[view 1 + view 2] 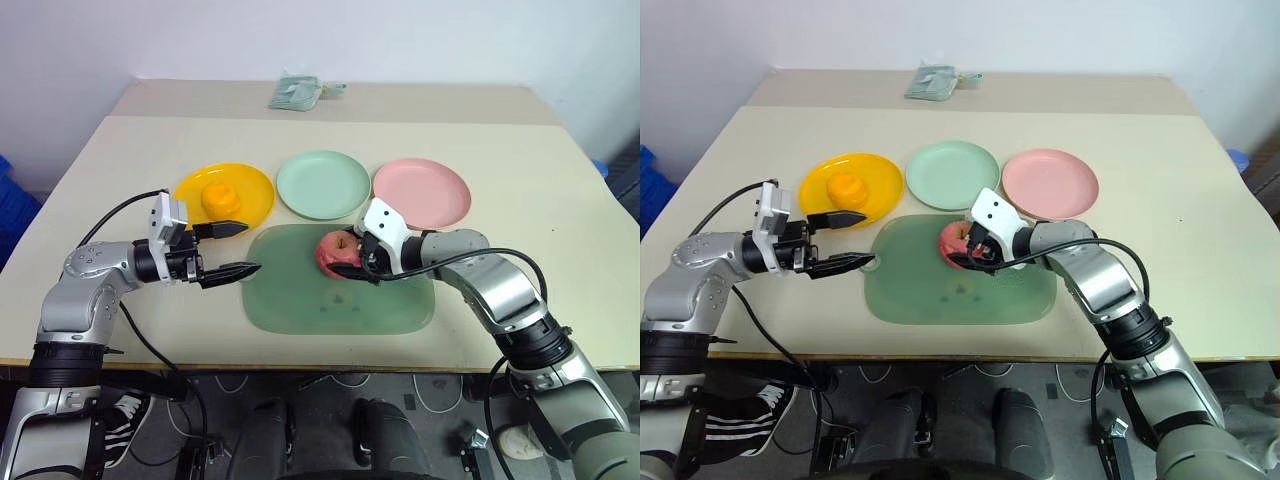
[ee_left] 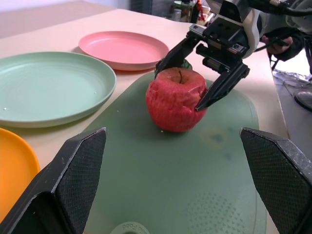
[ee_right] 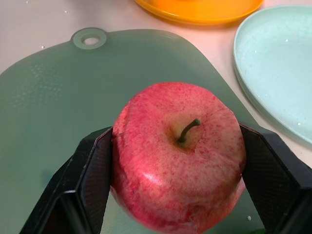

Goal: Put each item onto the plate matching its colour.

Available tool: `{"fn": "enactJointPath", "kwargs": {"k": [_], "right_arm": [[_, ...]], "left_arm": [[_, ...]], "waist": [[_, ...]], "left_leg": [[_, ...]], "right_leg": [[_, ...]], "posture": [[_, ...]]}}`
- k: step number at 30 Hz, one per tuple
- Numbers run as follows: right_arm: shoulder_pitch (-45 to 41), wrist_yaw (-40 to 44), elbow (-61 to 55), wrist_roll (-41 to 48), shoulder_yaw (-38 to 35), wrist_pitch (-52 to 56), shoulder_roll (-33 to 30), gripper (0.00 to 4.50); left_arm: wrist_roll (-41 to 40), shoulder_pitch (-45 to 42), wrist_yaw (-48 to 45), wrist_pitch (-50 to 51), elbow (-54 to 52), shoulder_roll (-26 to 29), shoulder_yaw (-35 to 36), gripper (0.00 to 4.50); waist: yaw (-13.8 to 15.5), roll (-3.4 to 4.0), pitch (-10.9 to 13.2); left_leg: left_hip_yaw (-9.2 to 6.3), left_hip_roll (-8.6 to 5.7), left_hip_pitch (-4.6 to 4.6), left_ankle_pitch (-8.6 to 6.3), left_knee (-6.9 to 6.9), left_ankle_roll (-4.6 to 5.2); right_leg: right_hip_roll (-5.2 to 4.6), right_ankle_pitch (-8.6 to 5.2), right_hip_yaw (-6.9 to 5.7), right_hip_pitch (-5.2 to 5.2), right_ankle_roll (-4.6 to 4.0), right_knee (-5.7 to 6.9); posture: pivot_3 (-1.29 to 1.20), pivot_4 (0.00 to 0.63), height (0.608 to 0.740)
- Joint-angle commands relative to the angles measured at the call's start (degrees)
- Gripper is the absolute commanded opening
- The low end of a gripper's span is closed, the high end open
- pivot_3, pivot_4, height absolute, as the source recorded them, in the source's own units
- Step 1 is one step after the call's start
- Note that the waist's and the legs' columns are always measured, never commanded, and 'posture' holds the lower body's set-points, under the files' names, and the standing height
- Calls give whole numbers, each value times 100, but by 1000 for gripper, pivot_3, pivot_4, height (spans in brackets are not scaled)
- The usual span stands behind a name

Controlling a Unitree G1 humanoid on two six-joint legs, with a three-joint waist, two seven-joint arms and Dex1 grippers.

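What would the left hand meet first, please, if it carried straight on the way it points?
Most likely the apple on the green mat, which the right hand is gripping; depth is hard to judge.

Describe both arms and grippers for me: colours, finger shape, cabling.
Both arms have silver-grey shells with black joints and loose black cables. The left gripper and right gripper each have two black tapered fingers with dimpled pads, behind a white wrist block.

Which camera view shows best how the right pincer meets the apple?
The right wrist view: both fingers press the apple sides. The left wrist view shows this from farther away; in the head views the right pincer partly hides the apple.
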Motion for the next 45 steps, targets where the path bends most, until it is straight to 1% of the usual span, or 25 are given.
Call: {"fn": "enactJointPath", "kwargs": {"k": [1, 3, 5, 9, 11, 15, 20, 22, 24, 25, 26, 30, 31, 33, 36, 37, 40, 42, 45], "right_arm": [[-152, -103, -89, 295, -500, 240, 243, 3142], [-404, -184, -117, 643, -976, 475, 416, 3142], [-688, -378, 42, 801, -1400, 610, 542, 3142], [-1253, -971, 1086, 381, -1923, -37, 472, 3142], [-1429, -1292, 1715, -86, -1935, -642, 313, 3142], [-1698, -1800, 3020, -647, -1961, -1422, 123, 3142], [-1732, -1994, 4107, -990, -1854, -2189, 184, 3142], [-1779, -1969, 4440, -1030, -1832, -2287, 254, 3142], [-1842, -1884, 4698, -977, -1911, -2401, 302, 4197], [-1875, -1948, 4772, -997, -1948, -2452, 304, 4480], [-1900, -1993, 4815, -1032, -1957, -2496, 294, 4480], [-1913, -1882, 4582, -1020, -1982, -2681, 226, 4480], [-1921, -1780, 4403, -796, -2140, -2584, 244, 4480], [-1786, -1273, 3750, -353, -2290, -2261, 215, 4480], [-1390, -587, 2730, -21, -2190, -1862, 98, 4480], [-1230, -356, 2320, 237, -2196, -1494, 61, 4480], [-391, 456, 676, 711, -1832, -703, -390, 4480], [-80, 568, 220, 673, -1665, -563, -572, 4480], [234, 428, 115, 238, -1374, -700, -699, 4480]], "left_arm": [[-149, -21, 21, -12, -219, 5, 180, 4500], [-187, -70, 89, 3, -187, -35, 207, 4500], [-230, -149, 184, 13, -135, -85, 250, 4500], [-132, -406, 549, -170, 78, -301, 344, 4500], [-64, -510, 727, -268, 134, -416, 360, 4500], [-50, -593, 805, -255, 70, -495, 288, 4500], [-23, -598, 786, -201, 35, -466, 233, 4500], [-38, -578, 791, -162, -29, -436, 238, 4500], [-70, -564, 807, -106, -96, -413, 251, 4500], [-79, -557, 816, -82, -120, -406, 256, 4500], [-89, -550, 824, -58, -143, -399, 261, 4500], [-123, -471, 839, 40, -252, -363, 279, 4500], [-130, -454, 837, 55, -270, -355, 285, 4500], [-156, -427, 828, 93, -295, -344, 298, 4500], [-204, -396, 752, 126, -348, -332, 303, 4500], [-237, -393, 749, 181, -362, -335, 309, 4500], [-314, -298, 457, 267, -500, -222, 224, 4500], [-301, -244, 296, 264, -519, -141, 173, 4500], [-219, -206, 114, 222, -467, -54, 101, 4500]], "waist": [[-2, 0, 0], [-1, 1, 1], [0, 8, 5], [29, 7, 4], [40, 7, 4], [1, 7, 5], [-109, 11, 7], [-156, 16, 10], [-180, 16, 10], [-183, 18, 11], [-181, 22, 13], [-141, 28, 17], [-138, 28, 17], [-122, 34, 21], [-94, 35, 22], [-86, 35, 21], [-66, 34, 21], [-85, 34, 21], [-108, 35, 22]], "left_leg": [[0, 1, 0, 1, 0, -1], [0, 5, 0, 1, 0, -2], [0, 7, -1, 1, 0, -2], [-1, 3, 0, 3, 1, -4], [-1, -11, -1, 3, 1, -4], [10, -21, -4, 2, -4, -3], [15, -21, -6, 2, -19, -3], [17, -20, -5, 2, -20, -3], [16, -19, -2, 2, -20, -3], [15, -18, -2, 3, -19, -4], [14, -17, -1, 4, -19, -5], [5, -17, -1, 6, -17, -8], [1, -17, -1, 6, -17, -8], [-3, -16, -2, 6, -17, -8], [-6, -13, -3, 5, -18, -7], [-8, -13, -3, 5, -18, -7], [-12, -12, -4, 3, -17, -5], [-10, -13, -4, 2, -16, -3], [-5, -13, 0, 3, -5, -4]], "right_leg": [[0, 0, 0, 0, 0, 0], [1, 0, 0, -1, 0, 1], [1, 1, 0, -1, 2, 1], [1, 4, -1, 0, 6, 2], [1, 4, -2, 2, 5, 1], [-1, 11, 0, 2, 18, -4], [1, 13, -1, -4, 24, -2], [1, 14, 0, -5, 24, 0], [1, 14, 1, -5, 25, 4], [2, 14, 1, -5, 25, 6], [2, 14, 1, -5, 25, 9], [2, 14, 2, -5, 25, 12], [2, 14, 2, -5, 25, 11], [2, 14, 2, -6, 25, 10], [2, 14, 0, -5, 25, 7], [2, 14, 0, -5, 25, 7], [1, 14, -2, 1, 25, 2], [-1, 14, -1, 1, 25, 0], [-1, 11, 0, 1, 20, 0]], "posture": [[0, 150, 740], [0, 150, 740], [0, 150, 740], [0, 150, 740], [0, 150, 740], [0, 150, 740], [0, 150, 740], [0, 150, 740], [0, 150, 740], [0, 150, 740], [0, 150, 740], [0, 150, 740], [0, 150, 740], [0, 150, 740], [0, 150, 740], [0, 150, 740], [0, 150, 740], [0, 150, 740], [0, 150, 740]]}}
